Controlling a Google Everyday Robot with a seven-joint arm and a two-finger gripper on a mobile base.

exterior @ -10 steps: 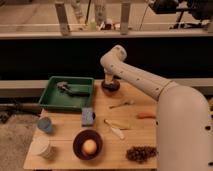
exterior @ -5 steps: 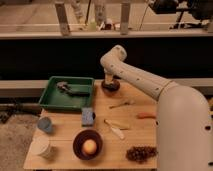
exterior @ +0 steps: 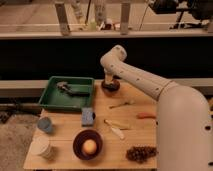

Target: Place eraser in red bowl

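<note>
Near edge of the wooden table (exterior: 64, 131), left to right: white cup (exterior: 41, 148); wide maroon bowl (exterior: 88, 145) with an orange ball (exterior: 89, 146) inside; dark clustered item (exterior: 141, 153), kind not identifiable. None of these belong to the task.

Middle of the table: blue-grey cup (exterior: 45, 125) at left; blue block (exterior: 88, 116) just behind the maroon bowl, larger than an eraser and not to be confused with one; pale elongated items (exterior: 115, 129); orange item (exterior: 146, 115) beside the robot body (exterior: 182, 125).

Far left: green tray (exterior: 75, 97) holding a dark object (exterior: 67, 89).

Far centre: red bowl (exterior: 111, 88), upright, just right of the tray. Directly above it, at the end of the down-bent arm: gripper (exterior: 111, 80), at or just over the rim. Open or closed: cannot tell from this view.

Eraser: not visible anywhere on the table. Either hidden in the gripper or already inside the red bowl; cannot tell which.

Change over the last second: none detectable. Arm pose, gripper position and all table items match the two earlier views.

Meaning for the task, as a judgement: transport complete, final step in hand, namely release into the bowl or the pause just after it. Next requirement: confirm release, then lift straight up to avoid tipping or dragging the small bowl.
</note>
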